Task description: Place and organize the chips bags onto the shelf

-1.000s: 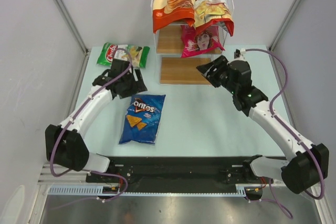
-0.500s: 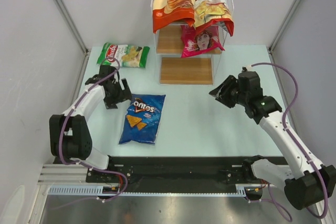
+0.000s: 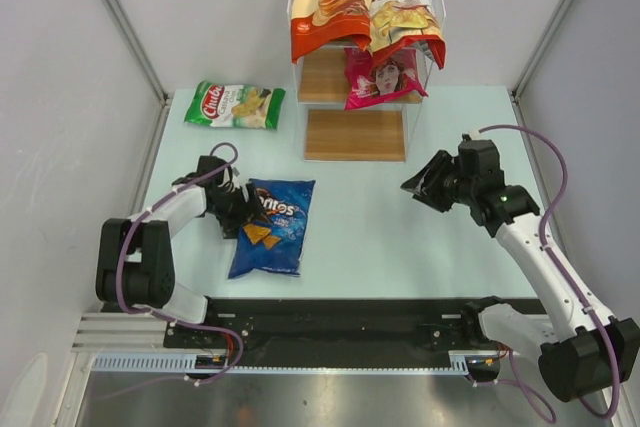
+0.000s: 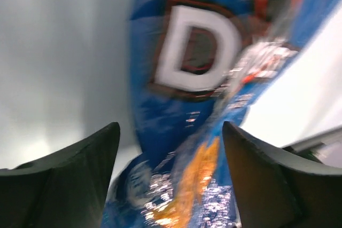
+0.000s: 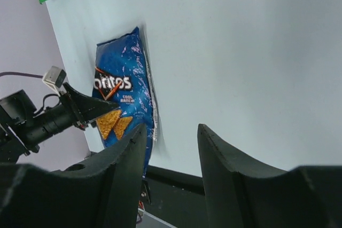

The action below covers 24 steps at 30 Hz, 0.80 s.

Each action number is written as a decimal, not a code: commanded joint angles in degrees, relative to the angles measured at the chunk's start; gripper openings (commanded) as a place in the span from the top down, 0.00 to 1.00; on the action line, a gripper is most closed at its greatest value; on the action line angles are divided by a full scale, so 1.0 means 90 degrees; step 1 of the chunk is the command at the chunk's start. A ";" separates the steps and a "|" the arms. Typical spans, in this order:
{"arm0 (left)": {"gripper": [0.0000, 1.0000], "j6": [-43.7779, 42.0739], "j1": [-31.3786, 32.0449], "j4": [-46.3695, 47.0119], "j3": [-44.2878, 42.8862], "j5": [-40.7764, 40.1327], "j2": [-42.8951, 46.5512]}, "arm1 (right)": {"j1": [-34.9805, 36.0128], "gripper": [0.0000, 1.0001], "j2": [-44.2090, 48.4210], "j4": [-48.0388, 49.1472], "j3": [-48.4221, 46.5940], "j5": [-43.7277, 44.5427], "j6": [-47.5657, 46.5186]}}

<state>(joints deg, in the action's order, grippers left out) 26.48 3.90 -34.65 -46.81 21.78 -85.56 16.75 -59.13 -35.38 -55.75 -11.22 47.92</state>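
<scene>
The blue Doritos bag (image 3: 272, 229) lies flat near the table's front left. My left gripper (image 3: 243, 215) is open at the bag's left edge, and the bag (image 4: 187, 94) lies between its fingers. The green Chuba bag (image 3: 234, 104) lies at the back left. The shelf (image 3: 355, 132) stands at the back centre, with the orange-and-cream bag (image 3: 327, 2) and red Chuba bag (image 3: 405, 15) on top and the pink bag (image 3: 383, 77) on the middle board. My right gripper (image 3: 418, 182) is open and empty above the table's right side. The right wrist view shows the Doritos bag (image 5: 124, 100).
The shelf's lowest wooden board (image 3: 355, 134) is bare. Grey walls close in the table on the left and right. A black rail (image 3: 330, 322) runs along the table's front edge between the arm bases.
My left gripper has moved from near the green bag toward the front, down to the Doritos bag's left edge. My right arm has drawn back from the shelf to the right.
</scene>
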 commanded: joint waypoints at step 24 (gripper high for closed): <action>1.00 0.5310 0.1852 0.2532 0.0640 -0.1952 0.1187 | 0.1145 0.27 -0.1280 0.2552 0.1331 -0.3012 0.3366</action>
<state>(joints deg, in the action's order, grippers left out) 68.23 19.86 -13.41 -37.23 9.15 -72.29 22.48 -67.90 -22.63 -43.88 -34.52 68.47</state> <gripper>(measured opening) 0.008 0.694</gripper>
